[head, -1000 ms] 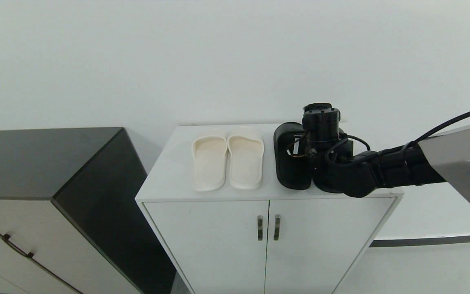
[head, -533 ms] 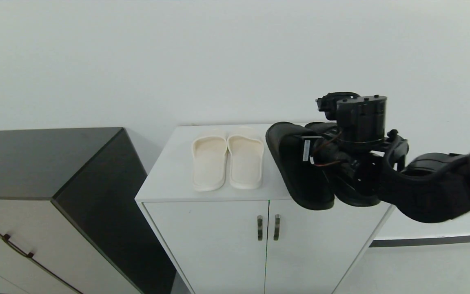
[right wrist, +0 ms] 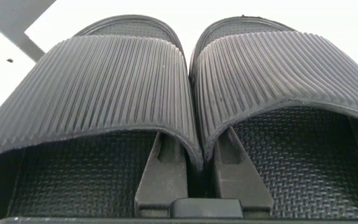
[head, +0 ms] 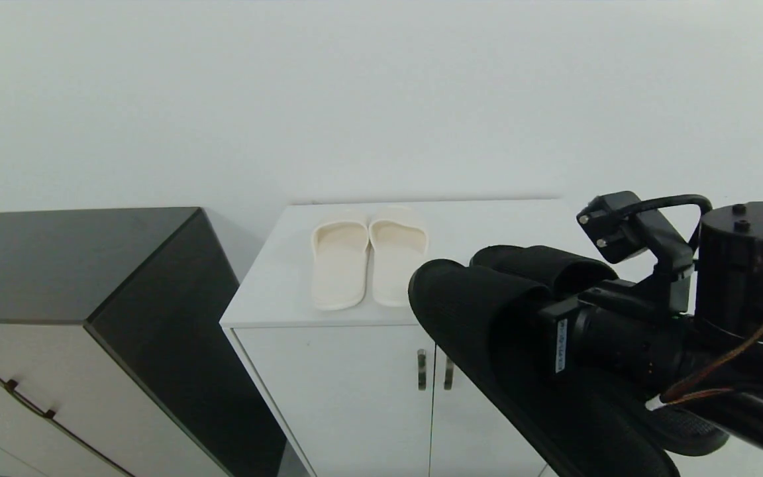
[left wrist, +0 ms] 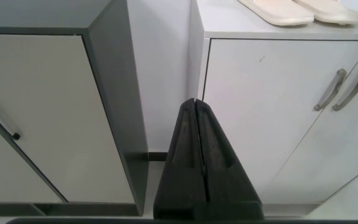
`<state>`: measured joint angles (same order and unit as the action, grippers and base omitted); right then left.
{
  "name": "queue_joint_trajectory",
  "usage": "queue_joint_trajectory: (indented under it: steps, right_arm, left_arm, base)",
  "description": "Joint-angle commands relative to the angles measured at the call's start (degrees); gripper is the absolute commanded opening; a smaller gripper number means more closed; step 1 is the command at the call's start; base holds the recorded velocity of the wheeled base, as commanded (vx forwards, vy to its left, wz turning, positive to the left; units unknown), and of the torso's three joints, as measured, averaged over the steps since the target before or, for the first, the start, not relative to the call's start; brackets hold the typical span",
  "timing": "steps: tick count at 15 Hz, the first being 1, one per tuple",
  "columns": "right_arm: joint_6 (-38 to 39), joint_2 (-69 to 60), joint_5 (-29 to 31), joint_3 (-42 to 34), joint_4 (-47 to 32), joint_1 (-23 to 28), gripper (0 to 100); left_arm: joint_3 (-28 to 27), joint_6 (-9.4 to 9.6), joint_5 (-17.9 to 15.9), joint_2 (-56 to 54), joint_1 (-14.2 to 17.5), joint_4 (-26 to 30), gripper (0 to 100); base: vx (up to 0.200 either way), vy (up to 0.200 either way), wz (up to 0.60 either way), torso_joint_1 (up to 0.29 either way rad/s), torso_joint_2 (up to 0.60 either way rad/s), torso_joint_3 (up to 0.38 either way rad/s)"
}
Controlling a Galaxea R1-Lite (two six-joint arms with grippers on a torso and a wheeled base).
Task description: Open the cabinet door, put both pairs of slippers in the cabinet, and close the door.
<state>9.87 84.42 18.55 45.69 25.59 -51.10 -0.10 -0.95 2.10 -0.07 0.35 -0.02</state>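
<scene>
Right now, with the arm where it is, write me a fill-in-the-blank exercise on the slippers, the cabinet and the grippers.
1. The held pair clamped in the right gripper is coloured ____.
2. The cream slippers lie on ____ of the white cabinet.
3. The cabinet doors are both ____.
4. The left gripper, low in front of the cabinet, holds ____.

Missing words: black; top; shut; nothing.

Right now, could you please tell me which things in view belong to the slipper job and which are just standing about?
Job: black slippers, clamped in the right gripper; white slippers on the white cabinet, its doors shut.
Standing about: dark cabinet beside it.
</scene>
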Motion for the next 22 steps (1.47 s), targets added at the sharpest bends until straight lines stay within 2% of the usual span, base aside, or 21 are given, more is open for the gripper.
queue_joint_trajectory:
  steps: [1,8,14,17,22]
  right_arm:
    - [-0.12,-2.24,-2.12,-2.45,0.25,-0.66,0]
    - [-0.82,-2.68,-3.00,-4.91,0.25,-1.10,0]
    - [-1.79,-3.03,-6.43,-8.69,5.26,-0.66,0]
    - [-2.84,-4.35,-10.12,-10.53,7.20,-0.49,0]
    - [-3.99,-4.62,-10.47,-11.50,7.20,0.13,0]
  left_arm:
    - [0.01,-0.02,0.01,0.07,0.00,0.02,0]
    - [0.01,-0.02,0.01,0.07,0.00,-0.06,0]
    - [0.01,-0.02,0.01,0.07,0.00,0.02,0]
    - [0.01,-0.19,0.01,0.07,0.00,-0.06,0]
    - [0.01,-0.19,0.01,0.07,0.00,0.02,0]
  base:
    - [0.000,0.000,0.00,0.000,0.00,0.000]
    - [0.000,0.000,0.00,0.000,0.00,0.000]
    - [-0.200,0.000,0.00,0.001,0.00,0.005]
    - [0.000,0.000,0.00,0.000,0.00,0.000]
    - [0.000,0.000,0.00,0.000,0.00,0.000]
